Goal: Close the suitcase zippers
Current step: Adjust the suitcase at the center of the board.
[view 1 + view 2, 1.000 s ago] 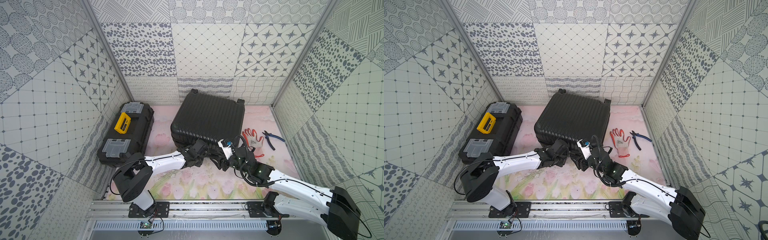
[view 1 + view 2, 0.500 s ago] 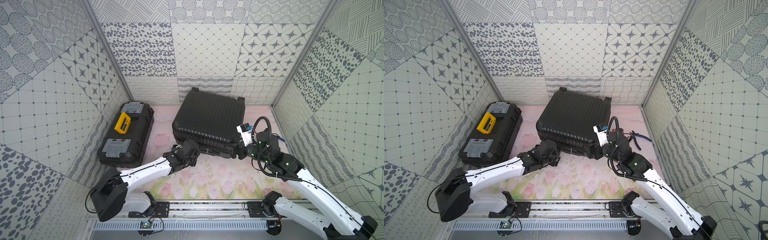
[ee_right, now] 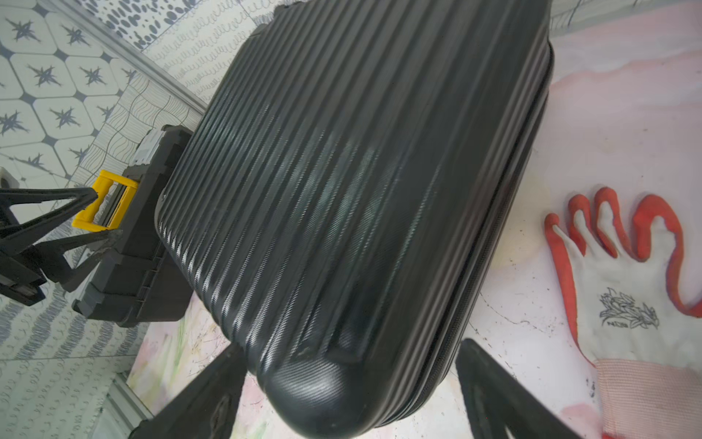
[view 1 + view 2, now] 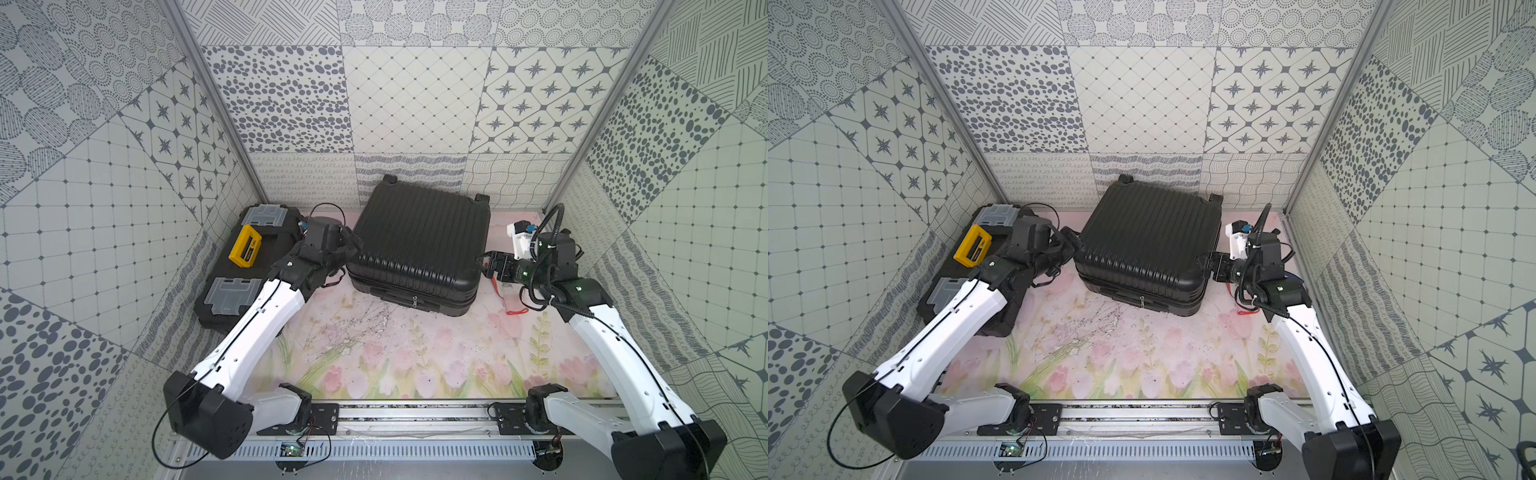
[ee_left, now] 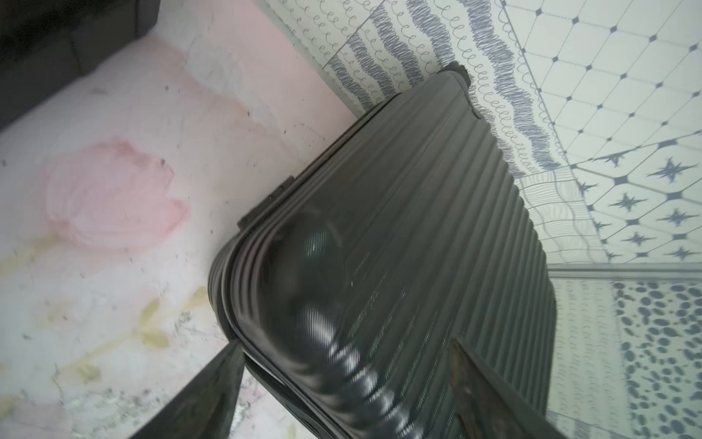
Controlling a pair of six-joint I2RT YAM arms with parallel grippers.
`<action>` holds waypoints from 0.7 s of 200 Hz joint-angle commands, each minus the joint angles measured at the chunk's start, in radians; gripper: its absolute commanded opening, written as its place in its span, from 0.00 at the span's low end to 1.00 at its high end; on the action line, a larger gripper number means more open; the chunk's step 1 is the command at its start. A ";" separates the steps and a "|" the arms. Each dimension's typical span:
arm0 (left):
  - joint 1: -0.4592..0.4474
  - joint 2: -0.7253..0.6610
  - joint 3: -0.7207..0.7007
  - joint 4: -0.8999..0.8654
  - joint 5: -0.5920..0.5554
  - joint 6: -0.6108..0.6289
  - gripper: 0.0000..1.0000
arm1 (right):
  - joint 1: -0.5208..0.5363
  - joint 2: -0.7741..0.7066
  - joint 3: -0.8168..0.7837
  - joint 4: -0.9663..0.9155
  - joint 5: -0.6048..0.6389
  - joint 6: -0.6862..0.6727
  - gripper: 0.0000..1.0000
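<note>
While the left hand and right hand stand spread (both empty), the suitcase lies shut.

The right arm is covering most of the glove in both top views, and the picture's edge is clipping it in the right wrist view. The left arm is hiding part of the toolbox. The suitcase is blurring in the left wrist view; the zippers are showing too small to judge.

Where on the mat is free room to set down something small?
Free: the wide mat strip between suitcase and front rail. Crowded: left jaws between toolbox and suitcase; right jaws and glove on its other side.
</note>
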 commanded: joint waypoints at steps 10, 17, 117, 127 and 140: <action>0.143 0.240 0.236 -0.141 0.330 0.629 0.84 | -0.069 0.075 0.050 0.094 -0.107 0.063 0.89; 0.157 0.279 0.270 -0.147 0.371 0.654 0.84 | -0.080 0.095 0.059 0.097 -0.115 0.060 0.89; 0.225 0.627 0.497 -0.191 0.784 0.720 0.83 | -0.122 0.404 0.176 0.124 -0.188 -0.006 0.92; 0.225 0.641 0.491 -0.198 0.814 0.712 0.82 | -0.121 0.431 0.188 0.133 -0.208 -0.004 0.92; 0.225 0.646 0.469 -0.200 0.834 0.705 0.81 | -0.122 0.464 0.208 0.129 -0.222 -0.011 0.92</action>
